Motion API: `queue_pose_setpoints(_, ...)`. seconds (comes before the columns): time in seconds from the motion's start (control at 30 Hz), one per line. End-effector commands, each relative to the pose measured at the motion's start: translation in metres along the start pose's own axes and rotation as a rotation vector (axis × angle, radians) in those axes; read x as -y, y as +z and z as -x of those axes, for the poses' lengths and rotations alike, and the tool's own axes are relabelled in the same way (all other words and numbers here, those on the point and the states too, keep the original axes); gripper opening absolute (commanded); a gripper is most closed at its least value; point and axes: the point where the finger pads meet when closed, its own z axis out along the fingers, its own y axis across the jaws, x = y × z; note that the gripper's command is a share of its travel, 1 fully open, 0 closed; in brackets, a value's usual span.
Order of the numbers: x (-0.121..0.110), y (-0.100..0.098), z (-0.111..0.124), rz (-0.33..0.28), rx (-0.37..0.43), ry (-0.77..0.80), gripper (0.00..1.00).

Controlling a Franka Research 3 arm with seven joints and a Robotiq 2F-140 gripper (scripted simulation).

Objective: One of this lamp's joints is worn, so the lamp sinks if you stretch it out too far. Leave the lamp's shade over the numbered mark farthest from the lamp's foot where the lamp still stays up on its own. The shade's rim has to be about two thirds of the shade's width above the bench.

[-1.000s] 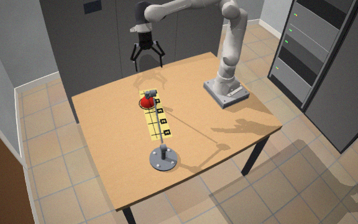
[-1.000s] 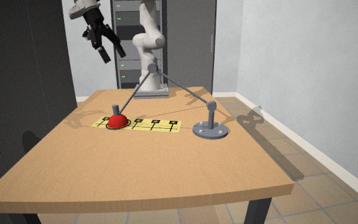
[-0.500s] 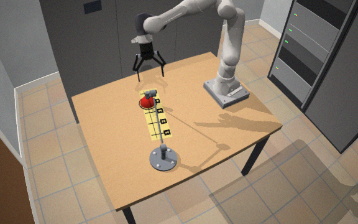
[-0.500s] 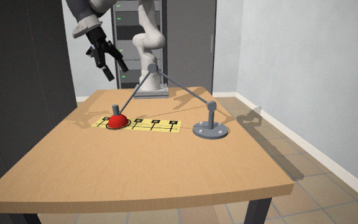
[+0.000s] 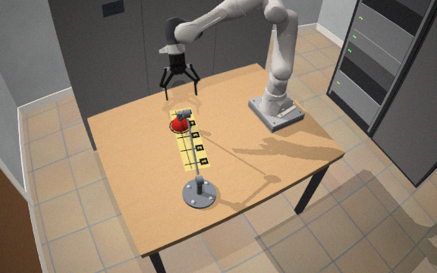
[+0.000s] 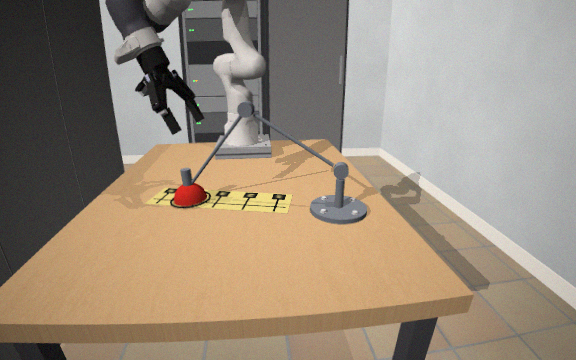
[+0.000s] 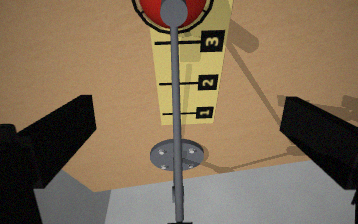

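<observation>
The lamp's red shade [image 5: 179, 124] sits low on the yellow numbered strip [image 5: 190, 140], and its rim looks down on the bench inside a black ring. In the wrist view the shade [image 7: 172, 10] lies just beyond mark 3 [image 7: 212, 41]; marks 2 and 1 are nearer the foot. The mark under the shade is hidden. The grey round foot [image 5: 199, 193] stands at the strip's near end. The lamp's elbow joint [image 6: 245, 109] is raised high. My gripper [image 5: 180, 96] is open and empty. It hangs above the bench beyond the shade, well clear of the lamp, and also shows in the exterior view [image 6: 185, 125].
The robot's base plate [image 5: 276, 114] stands near the middle of the bench's right edge. A dark cabinet [image 5: 127, 45] stands behind the bench. A server rack [image 5: 385, 64] is at the right. One more mark square [image 6: 170, 190] shows on the strip past the shade.
</observation>
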Motion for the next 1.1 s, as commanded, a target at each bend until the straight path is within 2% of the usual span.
queue_pose_setpoints(0.0,0.008,-0.001,0.000,-0.022,-0.002,-0.031,1.00)
queue_pose_setpoints(0.07,0.008,-0.001,0.000,-0.022,-0.002,-0.031,1.00)
queue_pose_setpoints(1.07,0.003,0.073,0.000,-0.001,0.001,-0.017,1.00)
